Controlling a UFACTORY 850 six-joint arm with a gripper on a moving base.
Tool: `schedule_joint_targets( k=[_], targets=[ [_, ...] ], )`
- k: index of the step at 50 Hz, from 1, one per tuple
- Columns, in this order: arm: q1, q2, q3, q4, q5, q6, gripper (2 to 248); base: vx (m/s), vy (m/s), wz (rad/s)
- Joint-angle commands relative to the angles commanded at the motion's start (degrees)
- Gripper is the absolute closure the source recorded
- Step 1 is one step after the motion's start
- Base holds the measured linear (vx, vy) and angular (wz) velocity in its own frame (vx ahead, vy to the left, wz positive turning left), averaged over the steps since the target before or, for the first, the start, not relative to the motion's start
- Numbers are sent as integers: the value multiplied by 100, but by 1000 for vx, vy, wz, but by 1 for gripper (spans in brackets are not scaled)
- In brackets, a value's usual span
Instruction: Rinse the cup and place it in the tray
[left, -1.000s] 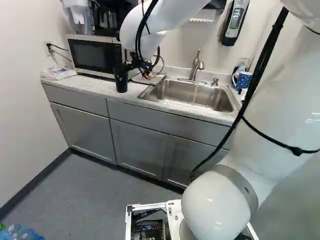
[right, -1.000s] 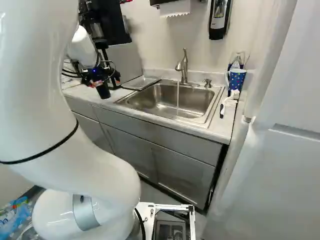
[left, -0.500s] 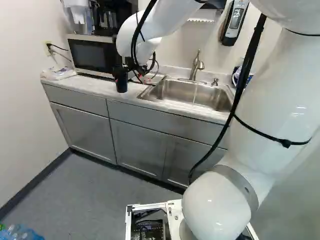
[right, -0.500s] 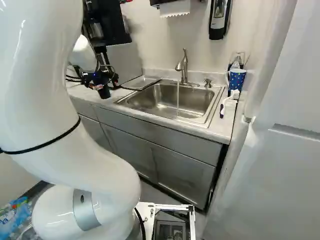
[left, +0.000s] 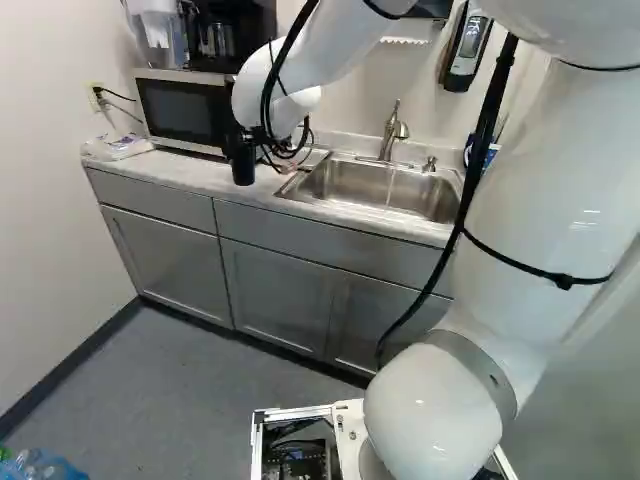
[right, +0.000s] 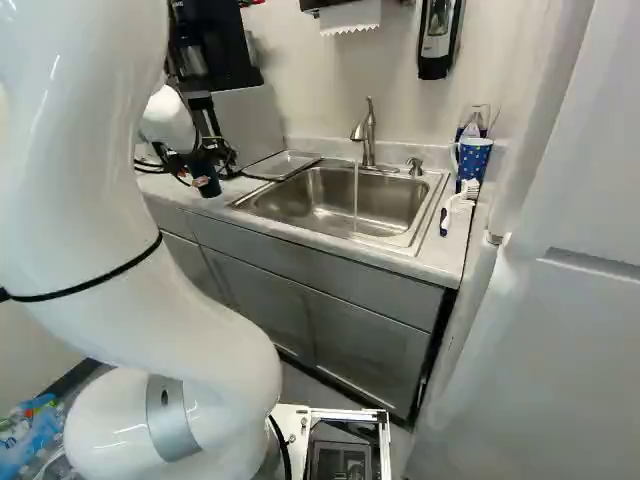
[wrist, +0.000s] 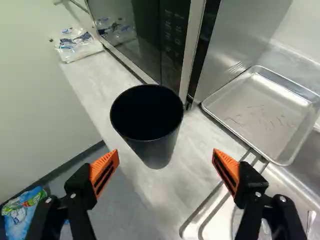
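At the near left, plastic bottles (left: 42, 467) are seen on the floor. A plastic-wrapped package (left: 115, 146) is laid at the left end of the table (wrist: 175, 187), and just to its right a microwave (left: 180, 108) is set against the wall, with a coffee maker (left: 222, 38) placed on top.

To the right of the microwave's front, close to the near edge of the table, the black cup (wrist: 159, 154) is stood upright. The tool (right: 195, 163) is held over it, open: its two orange pads (wrist: 106, 167) are spread wide, one to each side of the cup, with a gap left on both sides, so nothing is gripped.

Farther right, beside the microwave's side, the metal tray (wrist: 260, 112) is laid next to the sink (right: 405, 240). A thin stream of water (right: 356, 200) is being run into the basin from the faucet (right: 370, 135). To the right of the sink, a blue dotted mug (right: 474, 160) is placed at the far side, and a white-bristled brush (right: 462, 200) is laid nearer. Above, a dispenser (right: 437, 45) is mounted on the wall.
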Motion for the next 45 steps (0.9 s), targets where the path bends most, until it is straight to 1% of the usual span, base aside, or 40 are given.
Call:
schedule_joint_targets(
  k=[45],
  targets=[
    [125,-13,568,0,1668,0,3,0,0,0]
  ],
)
